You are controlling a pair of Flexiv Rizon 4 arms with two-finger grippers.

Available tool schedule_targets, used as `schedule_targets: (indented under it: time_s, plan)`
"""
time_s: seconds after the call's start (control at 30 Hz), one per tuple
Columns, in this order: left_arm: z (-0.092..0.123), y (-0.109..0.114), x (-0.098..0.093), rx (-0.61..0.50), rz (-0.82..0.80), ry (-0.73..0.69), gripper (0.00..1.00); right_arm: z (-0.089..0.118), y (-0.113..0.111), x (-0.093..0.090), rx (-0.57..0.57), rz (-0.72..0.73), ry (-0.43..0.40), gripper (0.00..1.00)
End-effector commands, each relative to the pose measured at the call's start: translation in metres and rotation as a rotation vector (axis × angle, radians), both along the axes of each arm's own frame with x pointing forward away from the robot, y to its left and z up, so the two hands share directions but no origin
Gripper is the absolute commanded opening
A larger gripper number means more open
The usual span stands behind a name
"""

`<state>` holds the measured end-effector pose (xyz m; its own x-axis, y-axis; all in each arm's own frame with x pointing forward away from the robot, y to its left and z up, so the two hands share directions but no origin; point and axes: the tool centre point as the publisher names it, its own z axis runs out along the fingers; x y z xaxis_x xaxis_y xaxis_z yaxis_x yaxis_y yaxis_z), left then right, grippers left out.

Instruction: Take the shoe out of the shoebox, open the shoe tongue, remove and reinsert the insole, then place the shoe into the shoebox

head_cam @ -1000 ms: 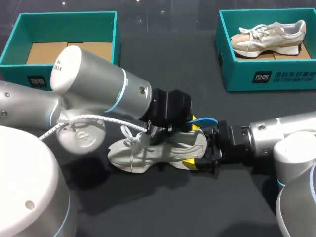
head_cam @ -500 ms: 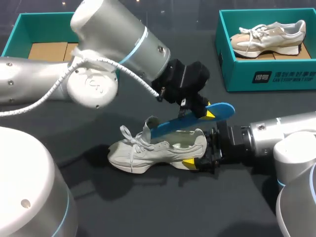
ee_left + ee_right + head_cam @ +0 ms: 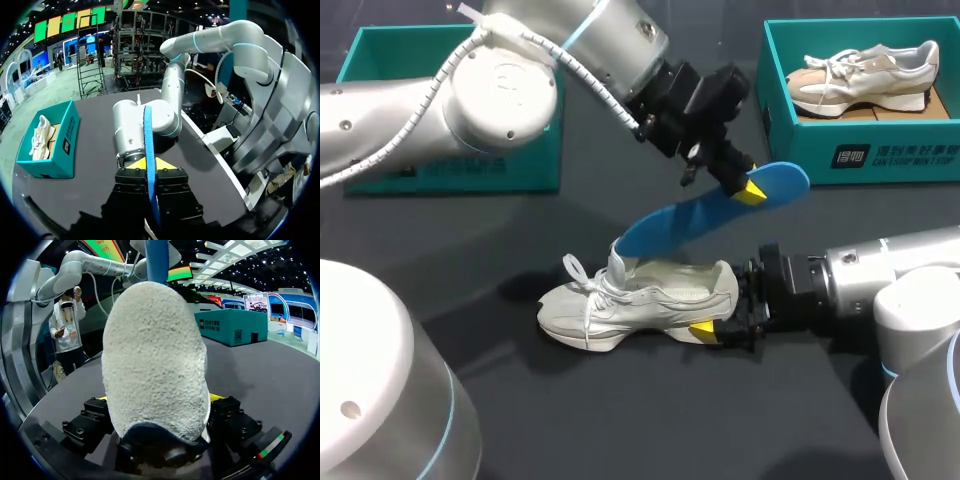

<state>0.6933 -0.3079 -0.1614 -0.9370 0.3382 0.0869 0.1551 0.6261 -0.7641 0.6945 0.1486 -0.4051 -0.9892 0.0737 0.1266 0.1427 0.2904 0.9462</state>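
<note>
- Head view: the pale shoe stands on the dark table, outside both boxes.
- The right gripper sits at the shoe's heel, its fingers pressed in from both sides. Through the right wrist camera that heel fills the whole gap.
- Above the shoe's heel end, the left gripper pinches one end of the blue insole. The insole slopes down toward the shoe's tongue; whether it touches there I cannot tell.
- From the left wrist, the insole runs edge-on between the yellow tips.
- Well behind the shoe's heel, a teal shoebox holds a second shoe.
- Behind the shoe's toe, the left arm blocks most of the other shoebox.
</note>
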Motion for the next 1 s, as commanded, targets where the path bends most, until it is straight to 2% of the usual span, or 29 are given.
schedule_targets:
  time_s: [0.03, 0.37, 0.43, 0.57, 0.67, 0.83, 0.87, 1.0]
  plan:
    - [0.001, 0.001, 0.001, 0.001, -0.006, 0.003, 0.0, 0.0, 0.001, -0.001, -0.005, -0.001, 0.002, 0.0]
    - [0.001, 0.001, 0.001, 0.001, -0.006, 0.003, 0.0, 0.0, 0.001, -0.001, -0.005, -0.001, 0.002, 0.0]
    - [0.022, -0.003, 0.001, -0.001, -0.004, -0.04, 0.0, 0.0, 0.001, -0.001, -0.005, -0.001, 0.002, 0.0]
    - [0.076, -0.009, -0.002, -0.1, 0.013, -0.103, 0.0, 0.0, 0.001, -0.001, -0.005, -0.001, 0.002, 0.0]
    - [0.108, -0.012, -0.006, -0.169, 0.02, -0.142, 0.0, 0.0, 0.001, -0.001, -0.005, -0.001, 0.002, 0.0]
    - [0.154, -0.016, -0.015, -0.316, 0.013, -0.121, 0.0, 0.0, 0.001, -0.001, -0.005, -0.001, 0.002, 0.0]
    - [0.162, -0.017, -0.018, -0.34, 0.013, -0.133, 0.0, 0.0, 0.001, -0.001, -0.005, -0.001, 0.002, 0.0]
    - [0.162, -0.017, -0.018, -0.34, 0.013, -0.133, 0.0, 0.0, 0.001, -0.001, -0.005, -0.001, 0.002, 0.0]
